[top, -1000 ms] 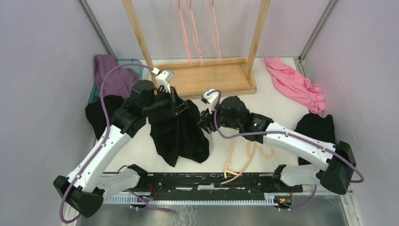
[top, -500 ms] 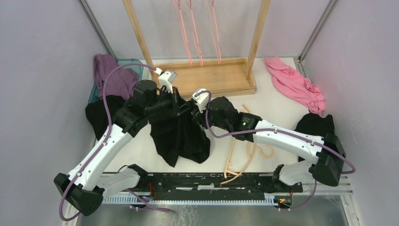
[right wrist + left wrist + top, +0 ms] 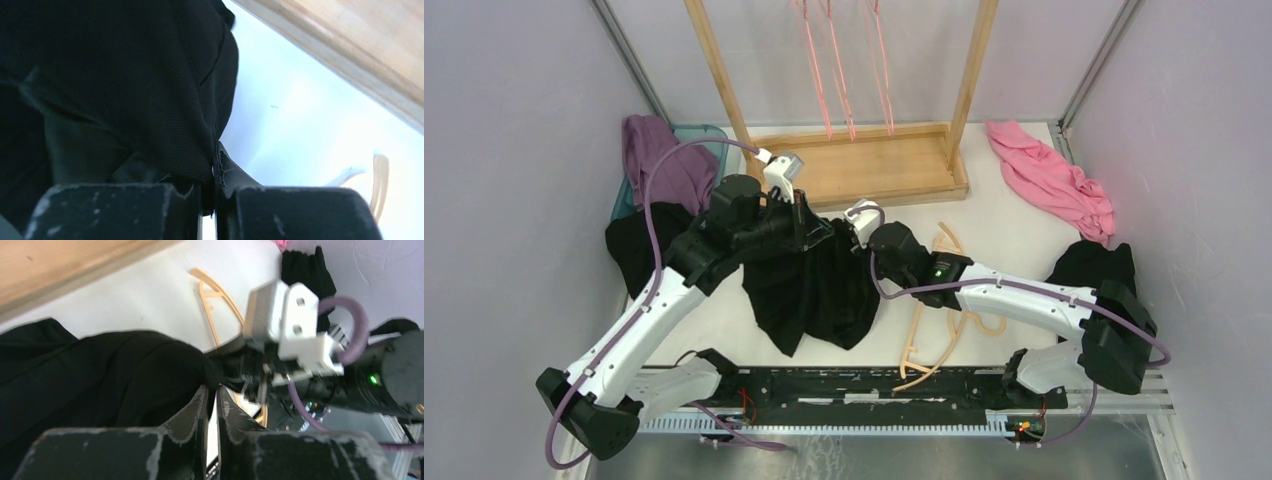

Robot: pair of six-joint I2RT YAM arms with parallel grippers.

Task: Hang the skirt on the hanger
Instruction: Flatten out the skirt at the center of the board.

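The white table (image 3: pixel 1014 235) has bare room in front of the wooden rack (image 3: pixel 874 165) and to its right. The black pleated skirt (image 3: pixel 809 290) is at the middle, its top edge lifted and its lower part draped down onto the table. The left gripper (image 3: pixel 212 392) is pinched narrow on that top edge. The right gripper (image 3: pixel 213 167) is clamped on the same edge, just beside it. The beige hanger (image 3: pixel 912 350) lies flat just right of the skirt, partly under the right arm.
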